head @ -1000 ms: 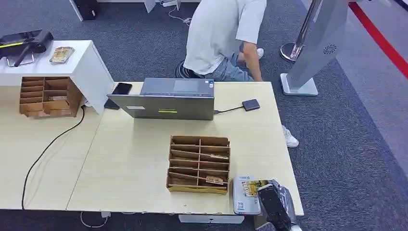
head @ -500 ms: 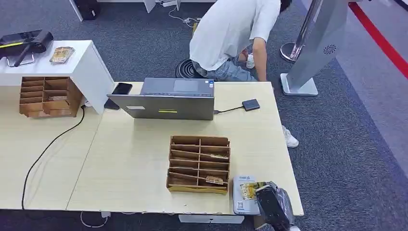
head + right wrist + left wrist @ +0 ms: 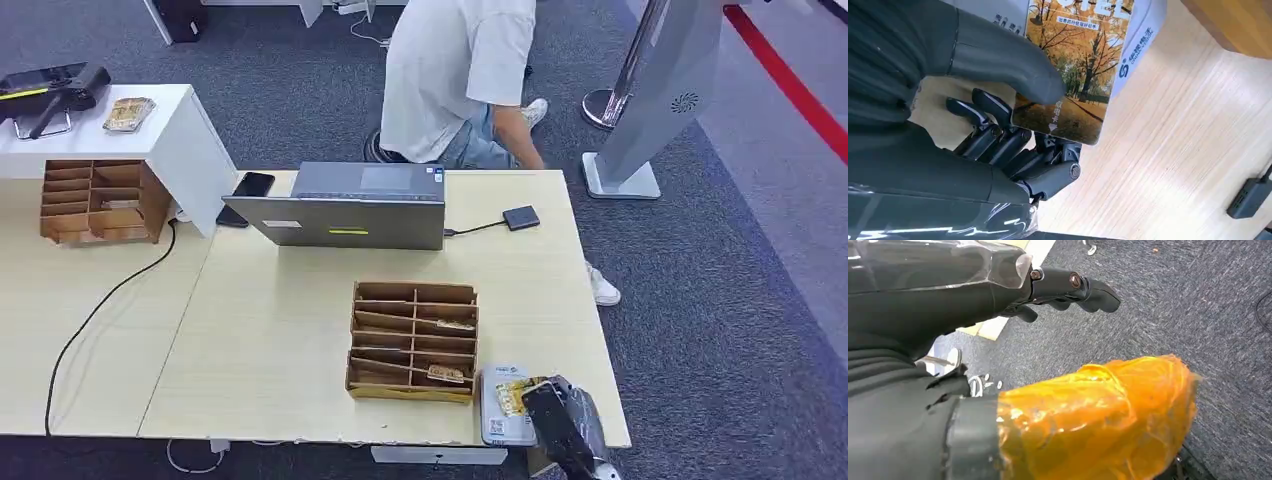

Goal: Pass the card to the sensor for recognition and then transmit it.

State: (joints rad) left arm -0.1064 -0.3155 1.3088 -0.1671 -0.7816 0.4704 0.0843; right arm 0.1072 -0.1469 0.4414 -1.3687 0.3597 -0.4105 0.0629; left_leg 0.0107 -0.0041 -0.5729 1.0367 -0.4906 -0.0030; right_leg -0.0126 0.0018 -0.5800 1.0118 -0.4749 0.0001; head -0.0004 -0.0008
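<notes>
Here, card (image 3: 1068,75) in right hand (image 3: 998,130)

The card (image 3: 1073,75) with the autumn trees carried small Chinese print; the white sensor (image 3: 1143,45) bore a blue logo with Chinese characters.

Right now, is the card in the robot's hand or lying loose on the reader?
In the hand. The right hand pinches the card, thumb on top and fingers beneath, over the white reader.

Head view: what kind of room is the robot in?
Probably an office or test lab. There is grey carpet, a pale wooden desk with a laptop and a wooden card rack, and a person bending nearby.
</notes>
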